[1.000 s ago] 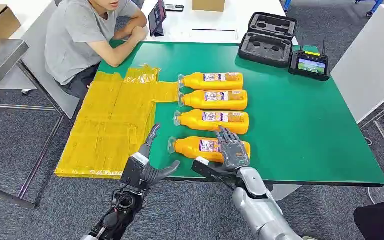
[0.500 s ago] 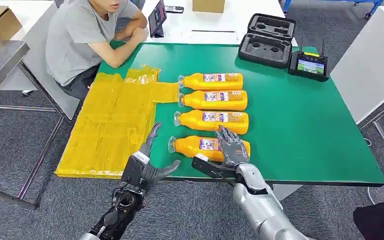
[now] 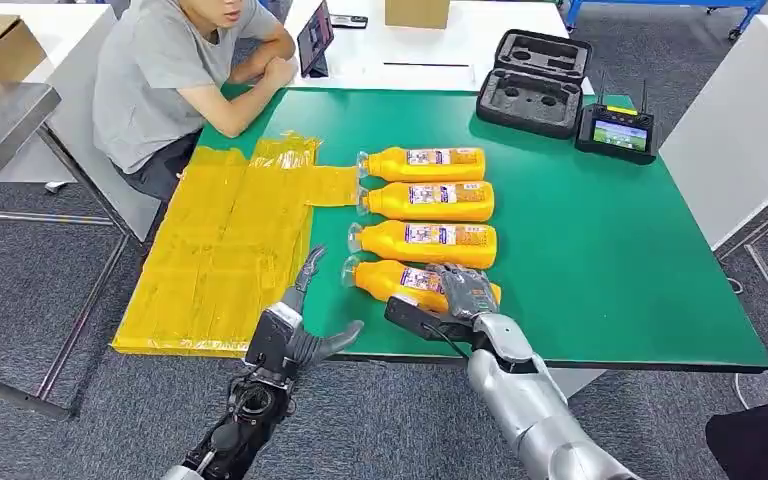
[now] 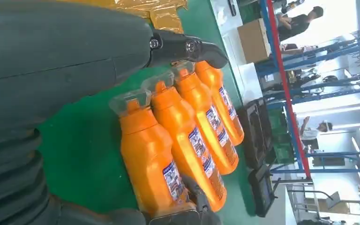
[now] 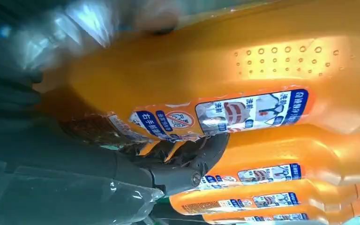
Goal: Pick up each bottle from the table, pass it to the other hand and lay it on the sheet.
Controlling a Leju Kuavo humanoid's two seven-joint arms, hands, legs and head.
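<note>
Four orange bottles lie side by side on the green table [image 3: 610, 260], caps toward the yellow sheet [image 3: 220, 250]. My right hand [image 3: 462, 293] grips the nearest bottle [image 3: 400, 280] around its body; its neck end sits close to the second bottle [image 3: 425, 242]. In the right wrist view, dark fingers [image 5: 178, 164] wrap under the labelled bottle [image 5: 192, 70]. My left hand [image 3: 295, 322] is open at the table's front edge, between the sheet and the held bottle's cap, holding nothing. The left wrist view looks along the row, with the nearest bottle [image 4: 154, 164] closest to the camera.
A person [image 3: 150, 70] sits at the table's far left corner, beside the sheet. A black foam case [image 3: 535, 70] and a controller with a screen [image 3: 617, 130] stand at the back right. A white cabinet [image 3: 750, 110] flanks the right side.
My right hand has closed its fingers around the nearest bottle, and the bottle has shifted away from the front edge toward the second one. The left hand has hardly moved.
</note>
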